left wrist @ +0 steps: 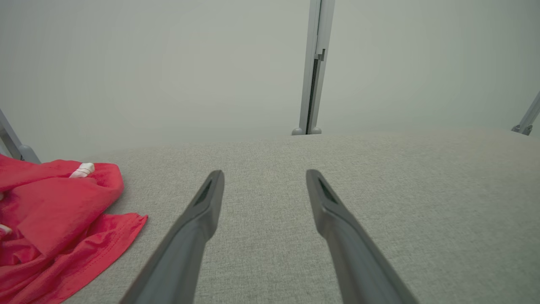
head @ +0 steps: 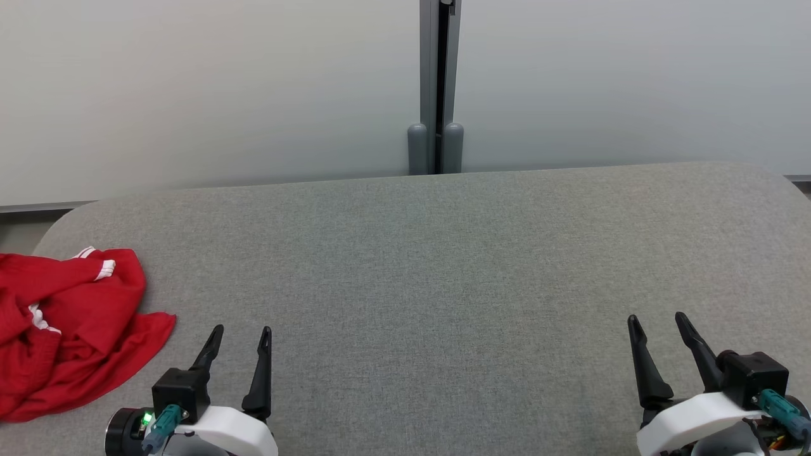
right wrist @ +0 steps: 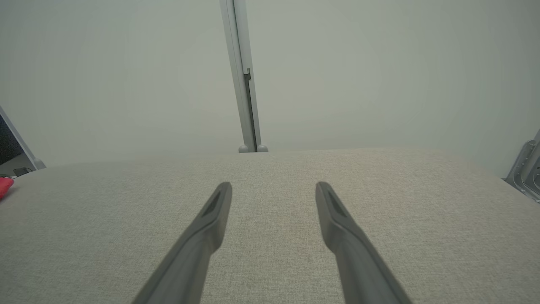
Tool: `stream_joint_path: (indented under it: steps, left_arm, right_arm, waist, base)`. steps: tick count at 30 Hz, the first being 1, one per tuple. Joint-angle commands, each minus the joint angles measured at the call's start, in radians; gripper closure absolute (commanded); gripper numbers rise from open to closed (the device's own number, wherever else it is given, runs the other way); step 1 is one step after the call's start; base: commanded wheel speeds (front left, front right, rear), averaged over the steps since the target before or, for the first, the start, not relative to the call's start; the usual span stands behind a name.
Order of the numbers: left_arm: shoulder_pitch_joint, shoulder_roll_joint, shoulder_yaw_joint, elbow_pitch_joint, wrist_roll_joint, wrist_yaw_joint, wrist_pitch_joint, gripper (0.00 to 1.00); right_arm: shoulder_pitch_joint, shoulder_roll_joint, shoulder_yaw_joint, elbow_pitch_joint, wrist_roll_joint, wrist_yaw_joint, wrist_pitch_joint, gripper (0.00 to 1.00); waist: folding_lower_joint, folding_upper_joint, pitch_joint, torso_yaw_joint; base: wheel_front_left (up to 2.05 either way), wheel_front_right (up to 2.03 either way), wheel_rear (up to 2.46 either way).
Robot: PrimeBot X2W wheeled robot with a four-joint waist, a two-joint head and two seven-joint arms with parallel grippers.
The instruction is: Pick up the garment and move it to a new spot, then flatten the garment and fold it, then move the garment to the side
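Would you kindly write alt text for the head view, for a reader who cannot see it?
A crumpled red garment lies at the left edge of a grey fabric-covered table. The left pincer and the right pincer stand open and empty at the bottom corners.

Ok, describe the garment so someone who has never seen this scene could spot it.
Start at the wide grey table under the pale wall. At its left edge, just left of the left claw, the garment lies in a crumpled heap. It is bright red with white striped trim, against all that grey.
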Motion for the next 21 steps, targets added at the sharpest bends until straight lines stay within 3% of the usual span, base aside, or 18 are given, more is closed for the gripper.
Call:
stream_joint_path:
  steps: [1,11,21]
  left_arm:
    - [-0.017,0.005,0.001,-0.001,0.001,0.001,0.0,0.0]
    - [-0.044,0.005,0.008,-0.011,-0.007,0.001,0.0,0.0]
    - [-0.085,0.013,0.03,-0.03,-0.023,0.002,0.0,0.0]
  right_arm:
    - [0.002,-0.008,0.0,-0.003,-0.005,0.0,0.002,0.0]
    - [0.007,-0.009,-0.003,-0.035,-0.027,0.0,0.006,0.0]
    - [0.001,-0.003,0.014,-0.11,-0.049,0.0,0.031,0.0]
  waist:
    - [0.0,0.0,0.001,0.003]
    - [0.0,0.0,0.01,0.074]
    - [0.0,0.0,0.023,0.254]
  base:
    - [0.0,0.0,0.0]
    - [0.0,0.0,0.0]
    - [0.0,0.0,0.0]
